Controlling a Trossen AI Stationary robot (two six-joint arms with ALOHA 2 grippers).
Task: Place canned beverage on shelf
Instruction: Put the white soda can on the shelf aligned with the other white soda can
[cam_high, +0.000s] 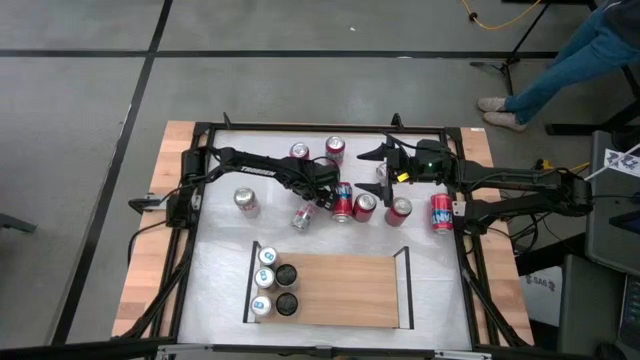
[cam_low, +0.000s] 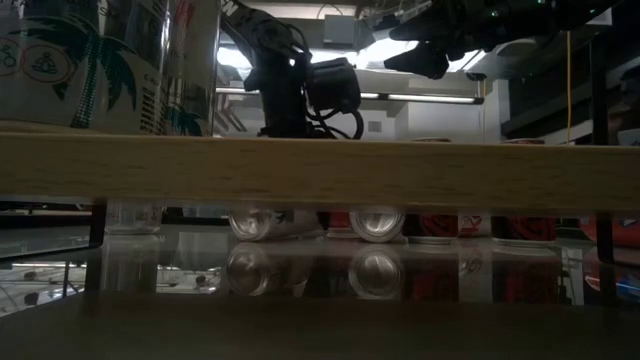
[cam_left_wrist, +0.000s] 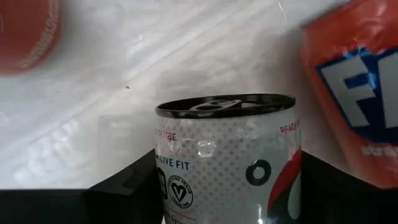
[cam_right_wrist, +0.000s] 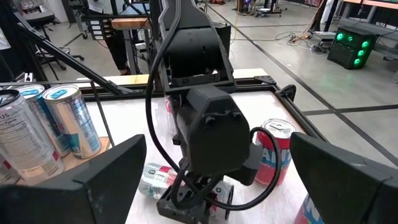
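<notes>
The left gripper (cam_high: 315, 195), mid-table, had its fingers half-closed around a toppled silver can (cam_left_wrist: 227, 155), gripping it.

Readable text, by surface:

- White dotted aluminium can lying on its side (cam_left_wrist: 227, 158), left wrist view: "LIVE FIT" in dark print under a partly cut word in red; "PEACH" fragment in red at the can's far edge; a round heart-shaped seal below, wording too small to read.
- Red-orange can with a blue-and-white logo (cam_left_wrist: 351, 93), same view: big white letters "FA" outlined in blue, the A partly cropped, with small "stra…" below.
- Tall silver can at the picture edge (cam_right_wrist: 18, 140), right wrist view: a nutrition-type panel, only "US" legible.
- Black forearm of the left arm (cam_high: 262, 171), high view: white lettering, probably "TROSSEN", barely legible.
- Dark box by the table's right side (cam_high: 545, 285): "SAG".
</notes>
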